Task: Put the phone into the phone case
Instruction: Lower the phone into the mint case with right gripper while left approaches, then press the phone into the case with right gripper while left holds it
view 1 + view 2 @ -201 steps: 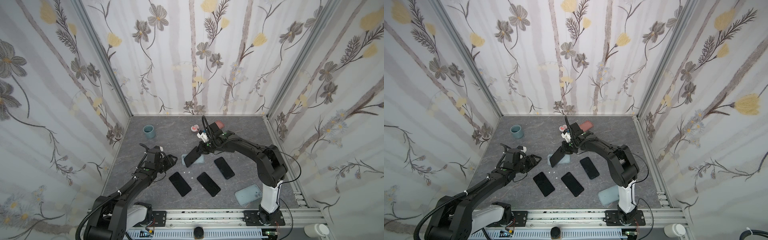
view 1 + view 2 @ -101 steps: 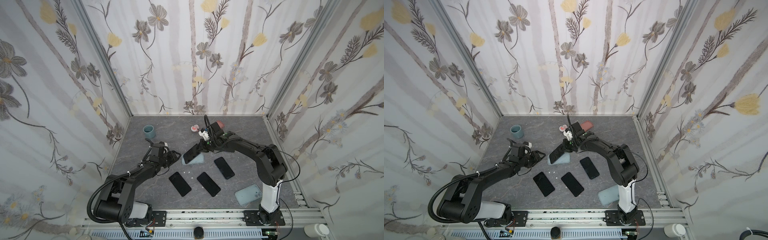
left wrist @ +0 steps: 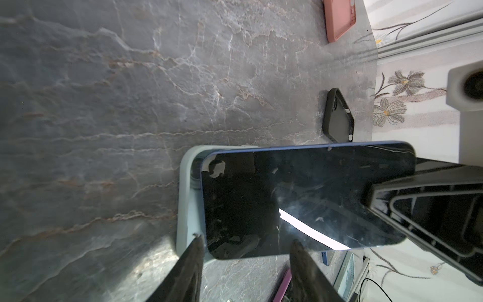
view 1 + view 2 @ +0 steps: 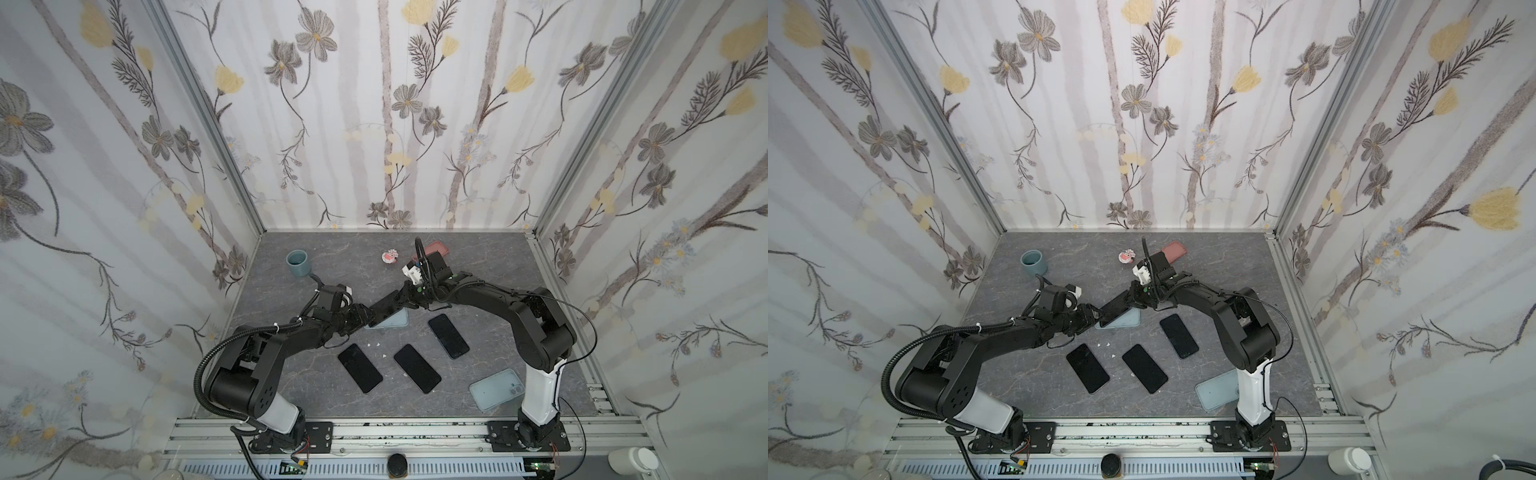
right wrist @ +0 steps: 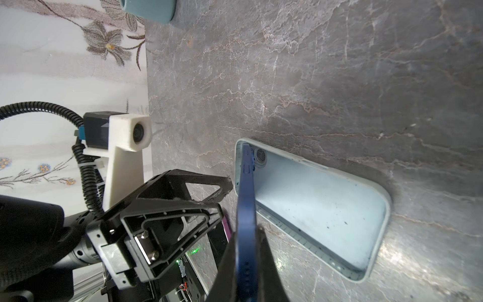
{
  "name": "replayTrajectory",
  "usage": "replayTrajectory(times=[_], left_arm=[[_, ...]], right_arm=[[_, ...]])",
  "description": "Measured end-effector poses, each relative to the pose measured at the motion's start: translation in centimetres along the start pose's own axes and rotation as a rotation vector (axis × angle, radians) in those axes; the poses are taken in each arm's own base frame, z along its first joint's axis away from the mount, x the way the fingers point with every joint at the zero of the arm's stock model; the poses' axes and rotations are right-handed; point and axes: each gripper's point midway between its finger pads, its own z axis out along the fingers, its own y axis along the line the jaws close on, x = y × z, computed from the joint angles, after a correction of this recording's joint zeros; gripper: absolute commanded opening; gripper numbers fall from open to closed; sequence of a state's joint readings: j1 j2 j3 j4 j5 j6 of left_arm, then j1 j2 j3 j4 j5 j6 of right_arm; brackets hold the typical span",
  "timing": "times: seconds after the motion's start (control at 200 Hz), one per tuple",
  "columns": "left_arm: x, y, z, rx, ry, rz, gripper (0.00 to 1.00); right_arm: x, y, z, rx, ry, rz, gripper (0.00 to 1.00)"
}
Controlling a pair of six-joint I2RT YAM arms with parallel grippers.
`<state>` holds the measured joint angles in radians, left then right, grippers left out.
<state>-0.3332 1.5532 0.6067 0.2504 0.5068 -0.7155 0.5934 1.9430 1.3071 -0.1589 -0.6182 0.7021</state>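
Grey marble table (image 4: 498, 266), floral walls (image 4: 374, 124) all round, tight work at the middle!
The right gripper (image 4: 402, 296) hangs over the pale blue phone case (image 5: 313, 209); the left gripper (image 3: 245, 251) sits at the case's other side, fingers apart, one fingertip by its rim. Case lies flat; the blue phone (image 3: 300, 198), clamped in the right gripper, tilts with its lower end tucked in the case's camera corner.
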Motion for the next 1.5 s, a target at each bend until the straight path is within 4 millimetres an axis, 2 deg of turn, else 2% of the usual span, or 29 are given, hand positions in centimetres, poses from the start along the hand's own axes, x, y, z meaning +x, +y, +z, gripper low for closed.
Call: replayTrajectory(times=[0.11, 0.215, 0.37, 0.52, 0.744, 1.069, 1.354, 1.499], left_arm=[[0.0, -0.4, -0.1, 0.008, -0.004, 0.005, 0.51], [-0.9, -1.2, -0.7, 0.021, -0.043, 0.022, 0.51], [-2.1, -0.8, -0.5, -0.006, -0.075, 0.016, 0.51], [-1.6, 0.3, 0.3, -0.035, -0.055, -0.017, 0.51], [-0.7, 1.0, 1.2, -0.047, -0.026, -0.024, 0.51], [0.8, 0.3, 1.9, -0.028, 0.008, -0.031, 0.51], [0.4, 0.8, 2.1, -0.057, -0.006, -0.035, 0.51], [-0.2, 0.9, 2.6, -0.066, -0.017, -0.019, 0.51]], right_arm=[[0.1, -0.4, -0.3, -0.010, -0.012, 0.012, 0.00], [0.3, -0.8, -0.6, -0.018, -0.015, 0.023, 0.00], [0.5, -1.0, -0.7, -0.034, -0.017, 0.037, 0.00], [0.8, -1.2, -0.6, -0.048, -0.022, 0.038, 0.00], [1.0, -1.4, -0.5, -0.065, -0.032, 0.043, 0.00], [1.5, -1.9, -0.5, -0.097, -0.056, 0.060, 0.00], [1.5, -2.3, -0.1, -0.111, -0.039, 0.041, 0.00], [1.1, -3.4, 0.2, -0.103, -0.036, 0.024, 0.00]])
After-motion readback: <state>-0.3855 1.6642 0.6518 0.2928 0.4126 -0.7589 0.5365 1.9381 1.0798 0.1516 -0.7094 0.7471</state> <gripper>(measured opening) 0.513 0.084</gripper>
